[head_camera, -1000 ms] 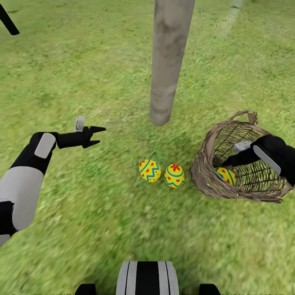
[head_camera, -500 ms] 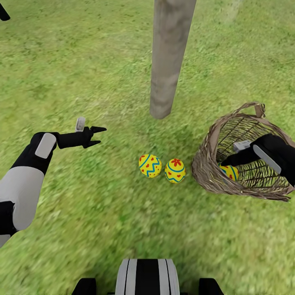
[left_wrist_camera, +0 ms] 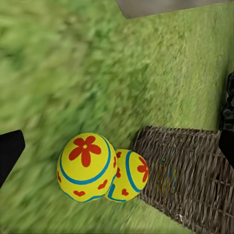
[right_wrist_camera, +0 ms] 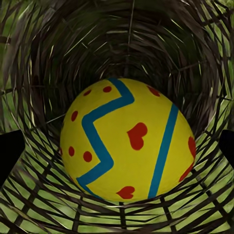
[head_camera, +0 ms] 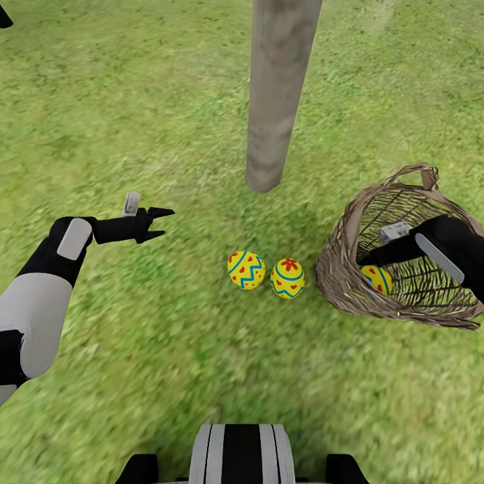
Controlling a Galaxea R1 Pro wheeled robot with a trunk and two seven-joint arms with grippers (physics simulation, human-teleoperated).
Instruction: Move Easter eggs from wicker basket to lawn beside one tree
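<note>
Two Easter eggs, yellow with red and blue patterns, lie side by side on the lawn just in front of the tree. The left wrist view also has this pair of eggs. The wicker basket lies tipped on its side to their right, with the third egg inside. My right gripper reaches into the basket's mouth, open, its fingertips on either side of that egg. My left gripper hovers open over grass to the left.
The basket's woven wall surrounds the right gripper closely. The tree trunk stands directly behind the two eggs. Grass stretches out on all sides, and my base is at the near edge.
The view has tilted slightly. The basket and the egg inside it have shifted a little to the right. My right wrist has edged along inside it, and the left arm has stayed still.
</note>
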